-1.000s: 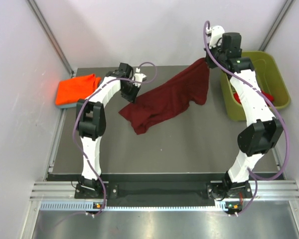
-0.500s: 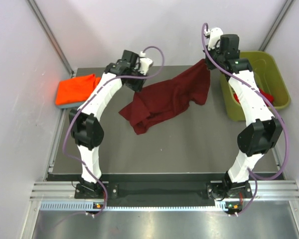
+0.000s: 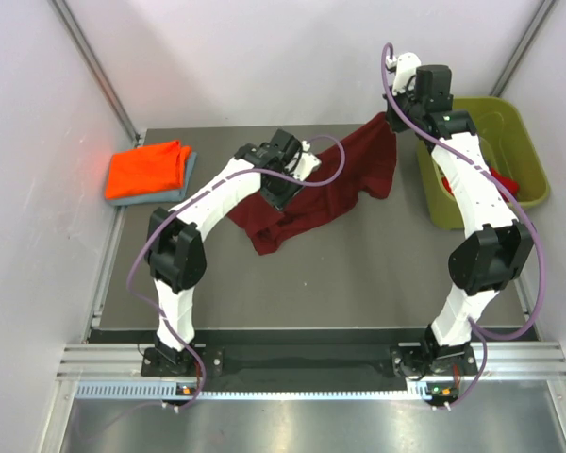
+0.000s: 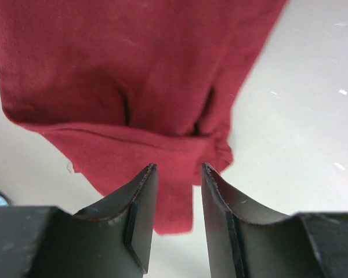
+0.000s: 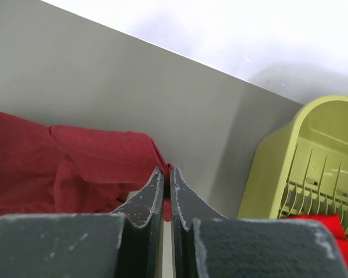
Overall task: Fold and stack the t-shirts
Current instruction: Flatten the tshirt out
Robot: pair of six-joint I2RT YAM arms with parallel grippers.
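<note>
Far right on the table [image 3: 358,274] sits an olive-green bin [image 3: 441,206] with a bright red t-shirt [image 3: 506,179] inside it; only a small part of that shirt shows past the right arm. In the right wrist view the bin's slotted end wall [image 5: 301,168] stands just right of the fingers, with a patch of the red cloth [image 5: 330,229] at the lower corner.

The right gripper [image 3: 389,113] is raised at the far edge of the table. Its jaws are pressed together on a corner of the dark maroon t-shirt [image 3: 349,179], a pinch of cloth showing between the tips [image 5: 167,174]. From there the shirt hangs and trails down to the left, its lower end lying bunched on the table.

The left gripper [image 3: 283,184] is over that shirt's left part. Its jaws are only a little apart [image 4: 175,174], with nothing between them, and the shirt's folded hem [image 4: 133,139] lies just beyond the tips.

At the far left edge lies a folded orange t-shirt [image 3: 146,170] on top of a grey-blue t-shirt [image 3: 160,197], well apart from both grippers. The near half of the table is bare dark surface.
</note>
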